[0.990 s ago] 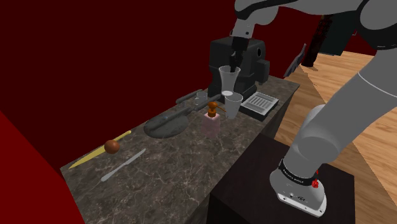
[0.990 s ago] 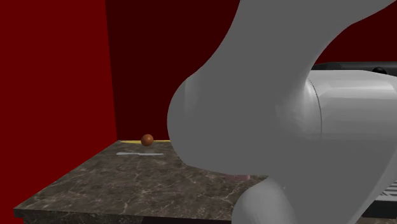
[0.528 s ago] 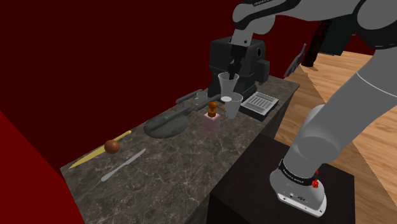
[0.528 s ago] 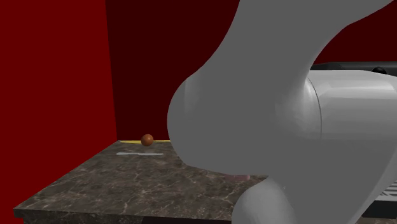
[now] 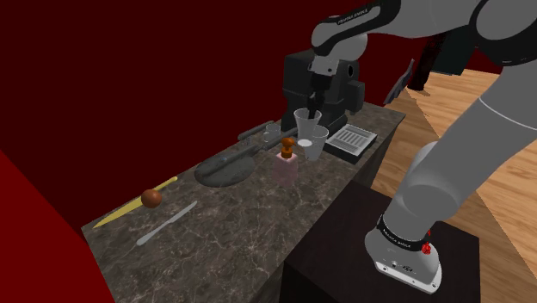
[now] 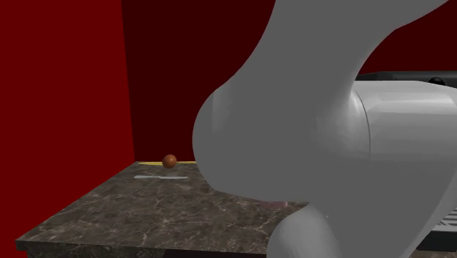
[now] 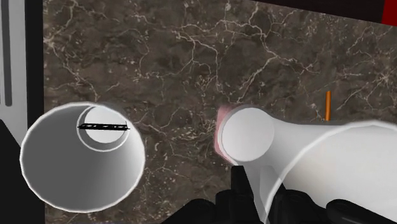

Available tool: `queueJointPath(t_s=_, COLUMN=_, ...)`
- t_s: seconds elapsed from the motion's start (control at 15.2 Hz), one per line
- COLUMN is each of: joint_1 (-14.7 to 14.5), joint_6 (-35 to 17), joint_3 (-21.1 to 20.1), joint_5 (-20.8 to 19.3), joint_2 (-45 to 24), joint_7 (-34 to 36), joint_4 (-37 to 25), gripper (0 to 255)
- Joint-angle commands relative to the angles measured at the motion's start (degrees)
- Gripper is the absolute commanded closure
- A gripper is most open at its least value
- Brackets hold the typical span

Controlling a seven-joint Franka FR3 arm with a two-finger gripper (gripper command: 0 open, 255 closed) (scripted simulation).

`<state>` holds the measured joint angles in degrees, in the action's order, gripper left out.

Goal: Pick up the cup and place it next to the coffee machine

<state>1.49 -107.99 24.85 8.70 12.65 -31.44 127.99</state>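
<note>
- Gripper: pinching the upper part of the cup. In the wrist view the fingers are at the cup's edge, not around its body.
- Cup: upright, directly in front of the black coffee machine and just behind a second cup. Whether it touches the stone counter cannot be determined.
- Pink soap bottle: stands just beside the second cup.
- Brown ball: rests near the counter's far end.
</note>
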Motion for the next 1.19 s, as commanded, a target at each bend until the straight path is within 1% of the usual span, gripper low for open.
queueJointPath(t_s=0.0, joint_1=-0.01, joint_6=-1.49, joint_3=0.19, joint_5=0.3, joint_2=-0.68, joint_7=-0.57, joint_4=0.9, gripper=255)
queueJointPath(t_s=0.59, joint_1=-0.24, joint_6=-8.21, joint_3=0.78, joint_5=2.03, joint_2=-3.84, joint_7=-3.1, joint_4=5.03, gripper=255)
queueJointPath(t_s=1.12, joint_1=-0.57, joint_6=-14.09, joint_3=1.24, joint_5=4.51, joint_2=-7.66, joint_7=-5.97, joint_4=7.85, gripper=255)
